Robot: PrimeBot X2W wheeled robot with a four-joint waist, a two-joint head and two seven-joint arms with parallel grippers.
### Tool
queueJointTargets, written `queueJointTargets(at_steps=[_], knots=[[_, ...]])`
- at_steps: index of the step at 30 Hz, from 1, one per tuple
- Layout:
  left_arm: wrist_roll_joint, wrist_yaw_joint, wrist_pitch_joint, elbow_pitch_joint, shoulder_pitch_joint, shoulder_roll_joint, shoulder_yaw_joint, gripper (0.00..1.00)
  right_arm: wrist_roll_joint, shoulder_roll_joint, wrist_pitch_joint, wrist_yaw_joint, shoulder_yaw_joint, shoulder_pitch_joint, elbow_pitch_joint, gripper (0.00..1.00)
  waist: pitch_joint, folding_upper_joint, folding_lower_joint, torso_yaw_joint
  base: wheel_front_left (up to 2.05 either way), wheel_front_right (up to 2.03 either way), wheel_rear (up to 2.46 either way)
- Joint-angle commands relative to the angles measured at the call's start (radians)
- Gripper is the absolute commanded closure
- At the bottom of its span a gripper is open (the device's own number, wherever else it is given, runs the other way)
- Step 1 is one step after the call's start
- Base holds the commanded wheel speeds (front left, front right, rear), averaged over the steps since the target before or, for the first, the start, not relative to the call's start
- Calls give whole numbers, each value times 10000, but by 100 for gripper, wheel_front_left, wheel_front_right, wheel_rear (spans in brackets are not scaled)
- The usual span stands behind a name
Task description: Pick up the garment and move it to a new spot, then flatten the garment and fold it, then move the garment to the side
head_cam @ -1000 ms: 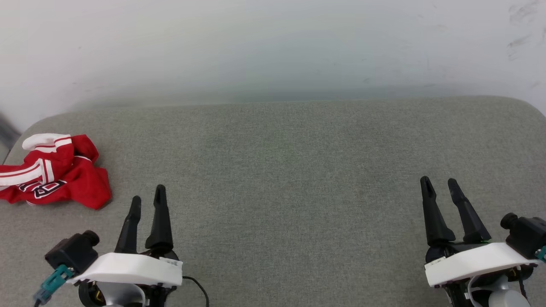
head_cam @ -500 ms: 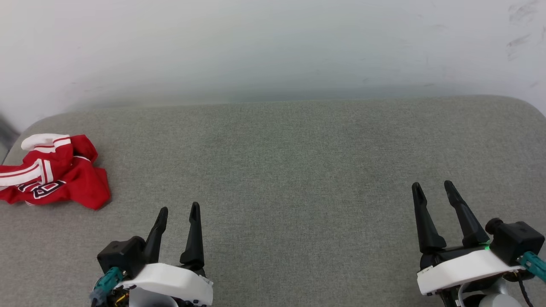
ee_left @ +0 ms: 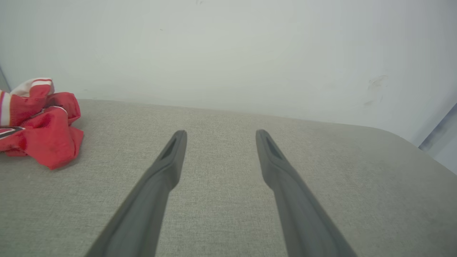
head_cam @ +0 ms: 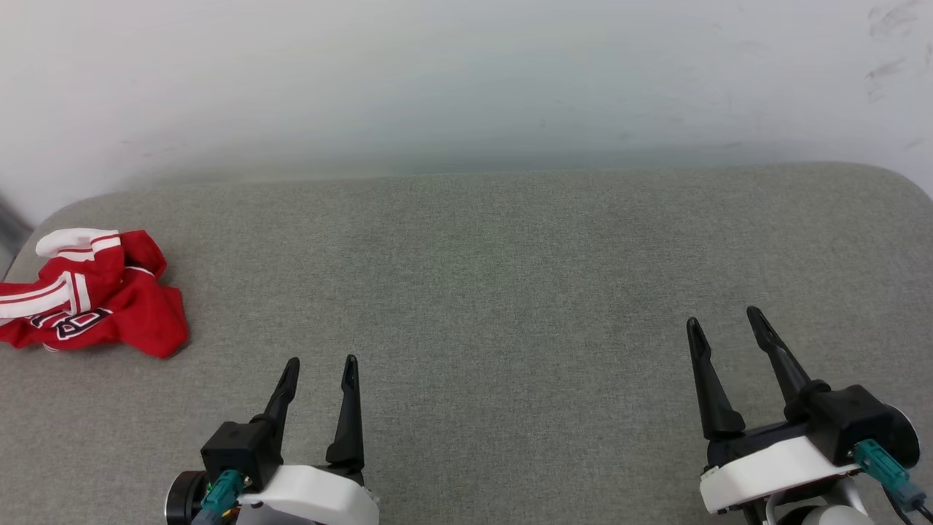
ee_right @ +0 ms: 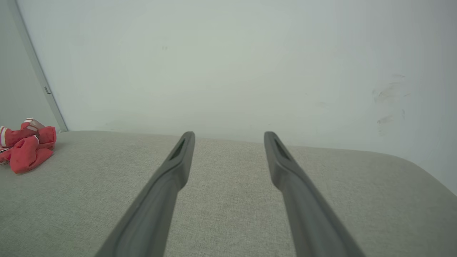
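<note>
A: Pale wall (head_cam: 466, 73) at the back, grey fabric table (head_cam: 510, 292) up front. The garment (head_cam: 95, 299) sits crumpled at the table's far-left corner, well apart from both claws.

B: Nearer one's the left claw (head_cam: 321, 360), fingers spread wide, nothing in it. Garment lies left and fwd of it. The right claw (head_cam: 722, 316) is wide too, empty, way across.

A: Heap's long axis runs approx. left-right. Frame edge cuts off its left end, and the lettering (head_cam: 73, 321) is half folded under. Can't tell collar from hem.
</note>
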Motion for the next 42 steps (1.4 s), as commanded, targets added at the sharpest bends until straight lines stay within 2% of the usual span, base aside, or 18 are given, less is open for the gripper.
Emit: queueJointTargets(at_steps=[1,7,12,18,25,31,42], knots=[[214,-81,-89,-43,45,54,-70,0,-258,-4,-95,0,42,44,-106,0,2,-1,-1,0,0,0,0],[465,-377,-227,109,154,-194,83,0,-779,-4,-232,0,149,89,-47,0,6,-1,-1,-2,0,0,0],[700,-815,-337,74,305,-487,536,0,-884,-2,-336,-1,178,139,-87,0,8,-1,-1,-3,0,0,0],[922,-1340,-454,24,503,-869,1245,0,-371,-2,-461,-1,-5,201,-38,0,12,-1,-1,1,0,0,0],[1070,-1824,-593,199,636,-1041,1894,0,348,0,-594,-1,-258,282,320,0,-1,-1,-1,11,0,0,0],[1120,-1879,-697,424,714,-1046,1834,0,616,1,-701,-1,-239,292,738,0,-12,-1,-1,9,0,0,0],[1798,-1783,-839,560,738,-1047,1658,0,78,2,-842,-1,-118,275,940,0,20,-1,-1,39,0,0,0]])
